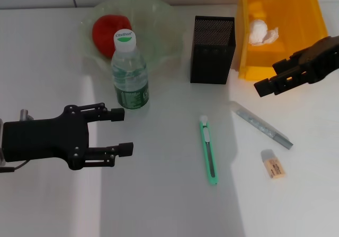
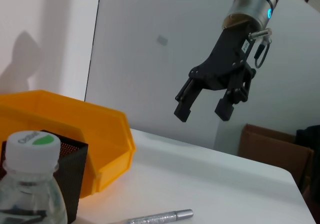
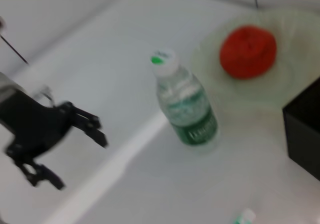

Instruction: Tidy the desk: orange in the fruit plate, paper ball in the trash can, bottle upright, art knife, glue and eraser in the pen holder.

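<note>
Head view: the orange [image 1: 110,29] lies in the plate [image 1: 159,23] at the far left of the table [image 1: 159,205]. The bottle [image 1: 128,72] stands upright just in front of the plate, white cap on top. To its right stands the black mesh holder [image 1: 212,49], and right of that the yellow bin [image 1: 296,20] with the paper ball [image 1: 261,32] inside. Nearer, the green knife [image 1: 210,149] lies flat on the table in the middle; the silver glue [image 1: 261,125] lies slanted to its right, and the eraser [image 1: 273,163] sits near the glue's near end — all 3 are apart from each other and outside the holder. The left gripper [image 1: 122,132] hovers at the near left, jaws spread, holding nothing, close to the bottle but not touching it. The right gripper [image 1: 268,84] hangs at the right, in front of the bin and above the glue's far end, jaws parted and empty.

Left wrist view: the bottle cap [image 2: 31,146] is nearest, with the holder [image 2: 70,171] and bin [image 2: 60,129] behind it and the glue [image 2: 160,217] on the table. Farther off, the right gripper [image 2: 204,114] hangs in the air, jaws spread, nothing between them.

Right wrist view: the bottle [image 3: 183,104] stands between the plate [image 3: 295,79], which holds the orange [image 3: 248,51], and the left gripper [image 3: 80,156], whose jaws are spread — empty. A corner of the holder [image 3: 305,134] shows beside the plate.
</note>
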{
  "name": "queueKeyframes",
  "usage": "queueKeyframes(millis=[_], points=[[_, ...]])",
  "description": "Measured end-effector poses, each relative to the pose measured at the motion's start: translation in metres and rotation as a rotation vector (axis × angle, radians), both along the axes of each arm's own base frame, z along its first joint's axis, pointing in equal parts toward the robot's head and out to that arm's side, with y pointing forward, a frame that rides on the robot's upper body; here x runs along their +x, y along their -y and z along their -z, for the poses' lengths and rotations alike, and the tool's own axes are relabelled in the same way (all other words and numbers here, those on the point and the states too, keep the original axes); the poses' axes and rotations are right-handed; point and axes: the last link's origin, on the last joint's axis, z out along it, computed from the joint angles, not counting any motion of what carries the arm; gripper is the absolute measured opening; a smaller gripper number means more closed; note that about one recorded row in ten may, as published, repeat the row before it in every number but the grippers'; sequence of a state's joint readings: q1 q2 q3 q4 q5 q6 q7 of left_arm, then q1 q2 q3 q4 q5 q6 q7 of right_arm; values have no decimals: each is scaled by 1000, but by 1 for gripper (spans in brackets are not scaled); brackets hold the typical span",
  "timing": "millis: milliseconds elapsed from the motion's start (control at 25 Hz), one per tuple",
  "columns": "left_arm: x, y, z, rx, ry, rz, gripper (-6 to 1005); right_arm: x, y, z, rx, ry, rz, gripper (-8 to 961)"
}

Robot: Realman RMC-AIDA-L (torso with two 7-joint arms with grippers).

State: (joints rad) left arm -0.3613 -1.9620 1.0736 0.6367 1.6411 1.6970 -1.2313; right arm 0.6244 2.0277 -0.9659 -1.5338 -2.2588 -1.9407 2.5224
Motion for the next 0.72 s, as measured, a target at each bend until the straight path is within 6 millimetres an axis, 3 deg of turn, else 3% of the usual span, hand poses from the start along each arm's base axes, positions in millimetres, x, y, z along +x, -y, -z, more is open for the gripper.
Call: queueKeyframes(millis=[240, 480, 720], points=[[0, 0, 10, -20, -28, -9, 783, -34, -16, 40, -52, 286, 20, 838], [0, -1, 15, -21, -38, -21, 783, -40, -22, 86, -68, 441, 5, 838], [0, -3, 20, -13, -49, -32, 783, -37, -32, 112, -52, 447, 23, 838]])
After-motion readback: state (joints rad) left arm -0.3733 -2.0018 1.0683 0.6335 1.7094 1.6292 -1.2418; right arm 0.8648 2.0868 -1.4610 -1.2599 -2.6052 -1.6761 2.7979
